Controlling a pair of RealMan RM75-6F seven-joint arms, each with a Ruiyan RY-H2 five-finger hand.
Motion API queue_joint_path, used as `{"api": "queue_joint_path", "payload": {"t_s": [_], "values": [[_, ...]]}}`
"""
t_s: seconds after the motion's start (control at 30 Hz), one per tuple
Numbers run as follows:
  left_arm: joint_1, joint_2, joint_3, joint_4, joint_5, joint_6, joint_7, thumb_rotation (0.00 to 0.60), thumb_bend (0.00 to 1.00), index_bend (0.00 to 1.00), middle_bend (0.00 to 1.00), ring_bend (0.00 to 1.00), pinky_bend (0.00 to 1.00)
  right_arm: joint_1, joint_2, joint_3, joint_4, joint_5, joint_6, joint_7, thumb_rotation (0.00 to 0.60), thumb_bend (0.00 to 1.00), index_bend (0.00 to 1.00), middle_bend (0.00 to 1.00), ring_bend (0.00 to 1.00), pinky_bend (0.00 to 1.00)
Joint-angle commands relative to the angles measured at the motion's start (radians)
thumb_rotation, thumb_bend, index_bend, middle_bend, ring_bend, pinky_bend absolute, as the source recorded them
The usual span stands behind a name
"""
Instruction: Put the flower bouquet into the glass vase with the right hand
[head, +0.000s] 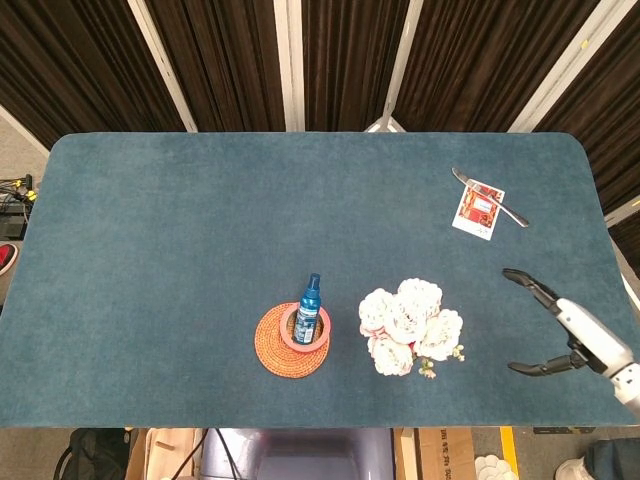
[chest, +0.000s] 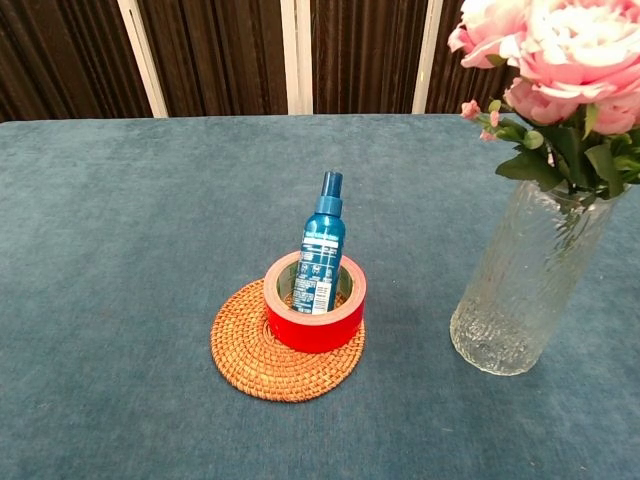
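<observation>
Flower bouquet (chest: 560, 60) cropped by chest view's top-right edge.

The bouquet (chest: 560, 70) stands in the glass vase (chest: 525, 290) at the right, its pink blooms spreading above the rim; to the left, well apart, a blue spray bottle (chest: 321, 246) stands upright inside a red tape roll (chest: 315, 320). The roll sits on a woven coaster (chest: 250, 360) on the blue table (chest: 120, 250).

No legible text, spray bottle (chest: 321, 250) label included.
</observation>
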Motion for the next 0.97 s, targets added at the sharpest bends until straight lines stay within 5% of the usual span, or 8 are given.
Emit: {"api": "queue_joint_path", "payload": {"t_s": [0.03,0.43,0.97], "values": [[0.001,0.004,0.001,0.005,0.001,0.001,-0.013,0.600,0.22,0.14,0.00,0.00,0.05,-0.235,-0.146,0.008,-0.059,0.237,0.277,-0.751,0.600,0.04,0.05,0.03,0.05,0.00],[-0.001,0.008,0.001,0.016,0.006,-0.001,-0.037,0.600,0.22,0.14,0.00,0.00,0.05,-0.328,-0.455,-0.024,0.005,0.175,0.455,-1.246,0.600,0.04,0.05,0.03,0.01,0.00],[-0.011,0.012,-0.005,0.017,-0.017,-0.029,-0.044,0.600,0.22,0.14,0.00,0.00,0.05,-0.324,-0.491,-0.012,0.018,0.217,0.466,-1.306,0.600,0.04,0.05,0.03,0.01,0.00]]}}
